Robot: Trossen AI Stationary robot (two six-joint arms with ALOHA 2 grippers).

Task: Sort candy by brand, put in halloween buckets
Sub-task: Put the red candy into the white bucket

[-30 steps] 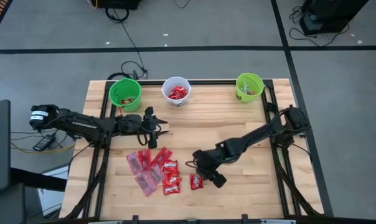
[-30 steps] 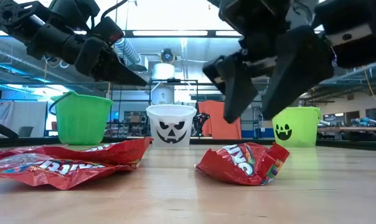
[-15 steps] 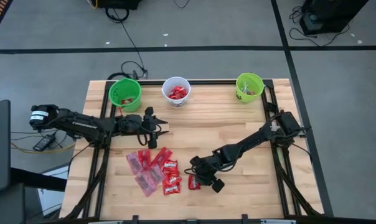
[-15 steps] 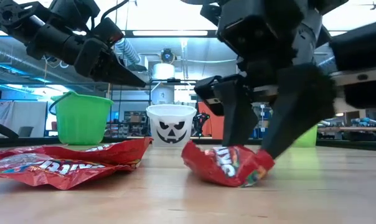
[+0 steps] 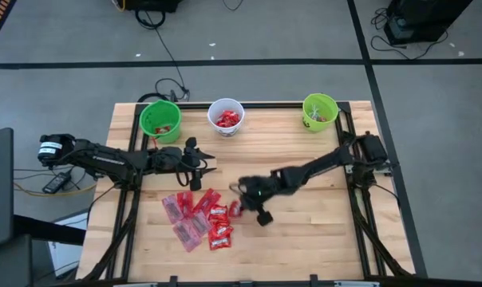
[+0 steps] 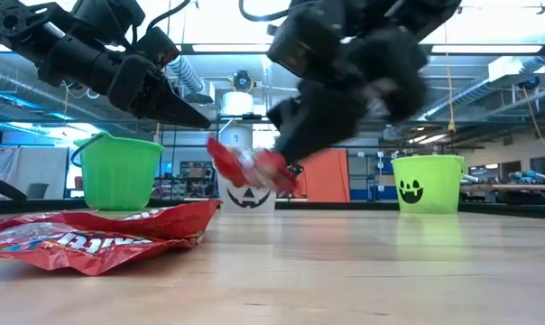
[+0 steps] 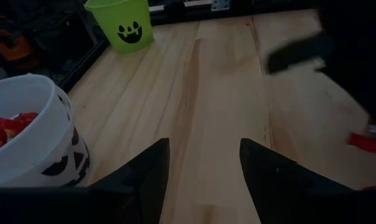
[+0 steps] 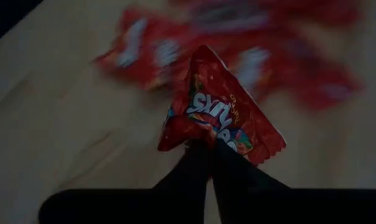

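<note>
the left pincer point(image 5: 210, 163) hovers spread and empty over the wooden counter point(image 5: 305, 231), waiting near the plain green plastic bucket point(image 5: 160, 119). the right pincer point(image 5: 242, 191) pinches a shiny red candy packet point(image 6: 245, 167) clear of the counter, probably bound for the white bucket point(image 5: 226, 115) of red packets.

Robotics lab (exposed ceiling ducts point(image 6: 38, 86), floor cables point(image 5: 165, 48))
</note>
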